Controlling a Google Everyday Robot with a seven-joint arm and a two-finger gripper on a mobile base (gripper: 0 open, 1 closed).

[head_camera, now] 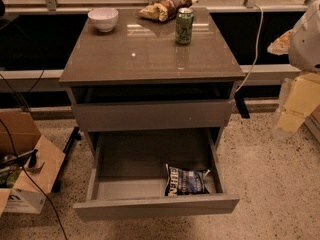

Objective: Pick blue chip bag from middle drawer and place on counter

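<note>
The blue chip bag (186, 182) lies in the front right corner of the middle drawer (155, 207), which is pulled wide open at the bottom of the cabinet. The bag is dark blue with white lettering and leans against the drawer's front wall. The counter (145, 54) is the glossy grey-brown top of the cabinet. My gripper (295, 109) hangs at the right edge of the view, beside the cabinet and above the floor. It is well to the right of the drawer and holds nothing that I can see.
On the counter stand a white bowl (103, 19) at the back left, a brown wrinkled bag (165, 7) at the back and a green can (184, 26) at the back right. A shallower drawer front (152, 115) sits above the open drawer. A cardboard box (25, 164) and cables lie on the floor at the left.
</note>
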